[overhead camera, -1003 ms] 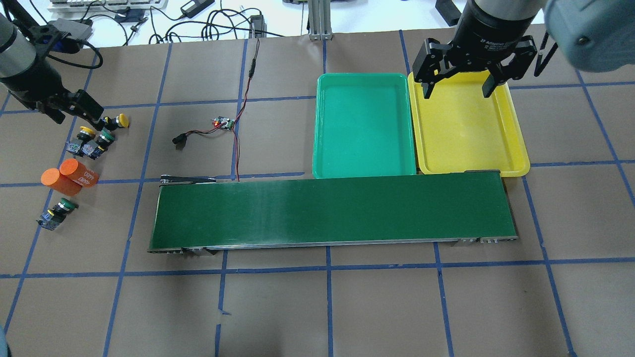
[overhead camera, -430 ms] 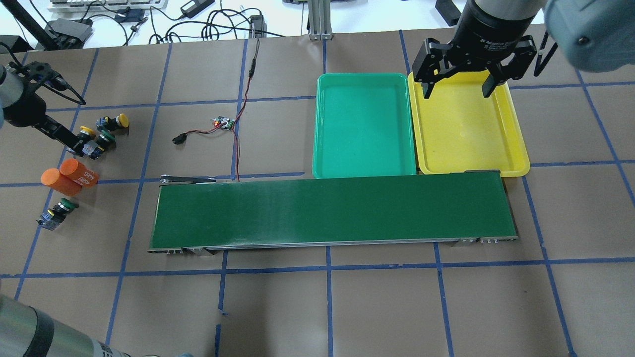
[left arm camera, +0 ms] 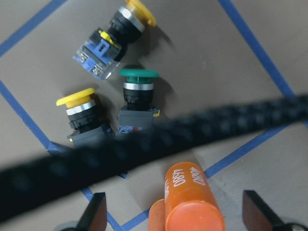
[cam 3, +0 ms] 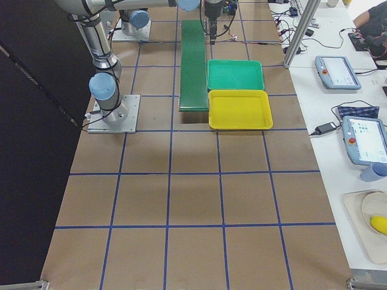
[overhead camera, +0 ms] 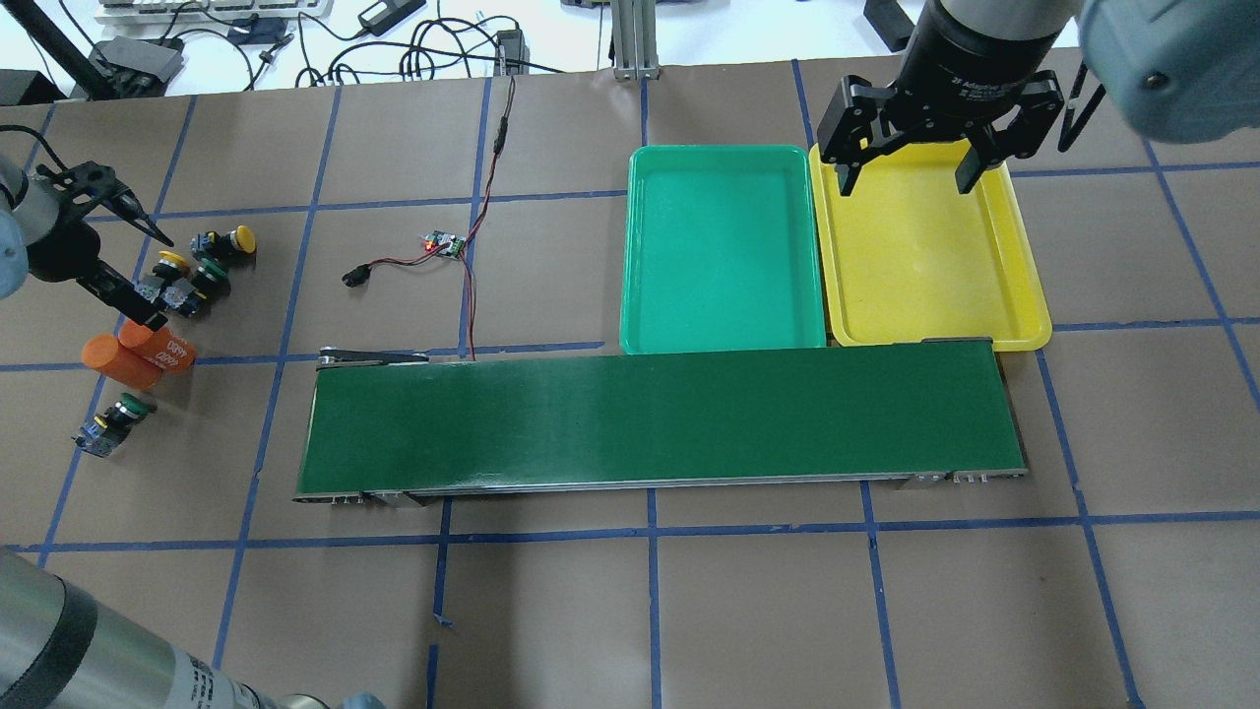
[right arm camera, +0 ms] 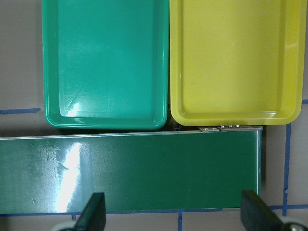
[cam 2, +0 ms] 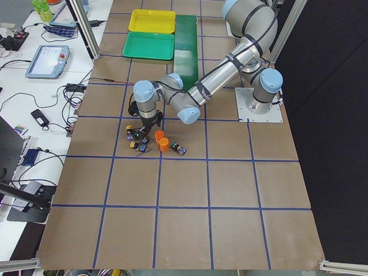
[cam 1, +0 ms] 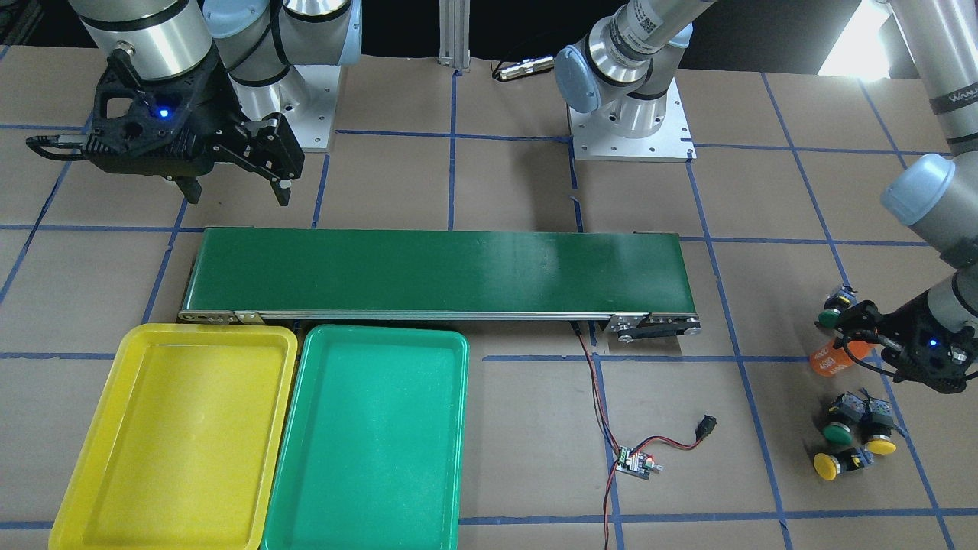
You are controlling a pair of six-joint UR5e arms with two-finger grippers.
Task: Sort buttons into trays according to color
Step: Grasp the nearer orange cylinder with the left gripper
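Three push-button switches lie on their sides at the left edge of the overhead view: a yellow-capped button, a second yellow-capped button and a green-capped button. A lone green-capped button sits lower down the bench, past two orange cylinders. The left tool hangs over those cylinders, fingers wide apart and gripping nothing. At upper right, the right tool, fingers likewise apart, hovers near the yellow tray, which sits beside the green tray.
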